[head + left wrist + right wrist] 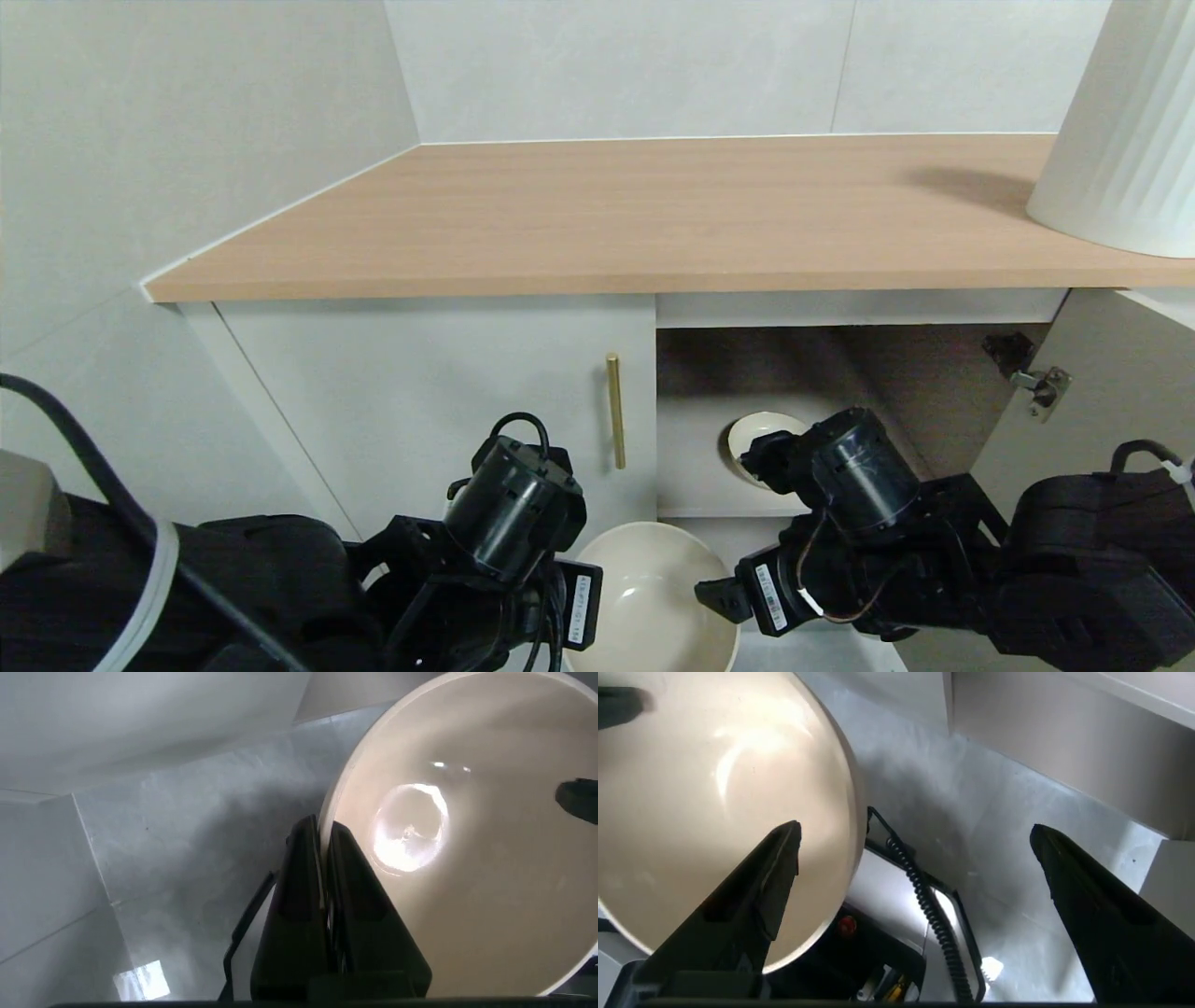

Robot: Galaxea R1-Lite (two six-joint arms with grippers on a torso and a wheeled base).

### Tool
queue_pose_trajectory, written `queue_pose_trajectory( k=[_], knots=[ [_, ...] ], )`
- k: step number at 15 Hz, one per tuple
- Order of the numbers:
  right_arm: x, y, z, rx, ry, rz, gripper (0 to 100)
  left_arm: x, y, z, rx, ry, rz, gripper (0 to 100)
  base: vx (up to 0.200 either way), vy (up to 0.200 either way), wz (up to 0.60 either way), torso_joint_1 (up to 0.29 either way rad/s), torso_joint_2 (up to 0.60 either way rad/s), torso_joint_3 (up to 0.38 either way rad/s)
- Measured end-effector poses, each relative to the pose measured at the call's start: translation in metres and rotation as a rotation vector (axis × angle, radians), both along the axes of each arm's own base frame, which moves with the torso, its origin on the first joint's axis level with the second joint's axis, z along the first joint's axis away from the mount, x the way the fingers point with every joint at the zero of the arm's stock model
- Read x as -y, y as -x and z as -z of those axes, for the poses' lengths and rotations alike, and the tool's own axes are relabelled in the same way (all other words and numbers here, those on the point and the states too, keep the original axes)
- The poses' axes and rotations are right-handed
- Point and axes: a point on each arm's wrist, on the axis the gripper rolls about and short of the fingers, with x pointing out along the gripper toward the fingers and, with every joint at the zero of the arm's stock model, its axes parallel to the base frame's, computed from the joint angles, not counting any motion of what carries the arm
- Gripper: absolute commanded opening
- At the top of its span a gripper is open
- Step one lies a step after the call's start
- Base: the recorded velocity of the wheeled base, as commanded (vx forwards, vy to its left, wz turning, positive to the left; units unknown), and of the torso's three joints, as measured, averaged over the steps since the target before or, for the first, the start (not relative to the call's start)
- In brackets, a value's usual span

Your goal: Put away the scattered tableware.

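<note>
A large cream bowl (653, 597) hangs low in front of the cabinet, between my two arms. My left gripper (325, 840) is shut on the rim of this bowl (467, 831), one finger inside and one outside. In the head view the left gripper (581, 607) sits at the bowl's left edge. My right gripper (920, 859) is open, its fingers wide apart, with the bowl's rim between them. A smaller cream dish (758, 446) lies inside the open cabinet, behind the right wrist.
The cabinet's left door is closed, with a gold handle (614, 411). The right door (1092, 392) stands open, its hinge (1041, 378) exposed. Above runs a wooden countertop (653, 215) with a white ribbed container (1130, 131) at the far right. Grey tiled floor lies below.
</note>
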Motion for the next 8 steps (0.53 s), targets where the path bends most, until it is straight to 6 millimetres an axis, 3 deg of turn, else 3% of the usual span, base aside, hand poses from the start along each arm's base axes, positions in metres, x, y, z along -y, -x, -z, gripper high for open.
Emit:
queue_pose_trajectory(
  k=[1, 8],
  knots=[
    [-0.0002, -0.0002, 0.0009, -0.002, 0.002, 0.000, 0, 0.0002, 0.0001, -0.0002, 0.002, 0.000, 0.000, 0, 0.000, 0.000, 0.00, 0.000, 0.00, 0.000],
    [-0.0010, -0.0008, 0.0032, -0.008, 0.002, -0.002, 0, 0.0013, -0.0002, -0.0010, 0.007, 0.006, 0.001, 0, 0.000, 0.000, 0.00, 0.000, 0.00, 0.000]
  ],
)
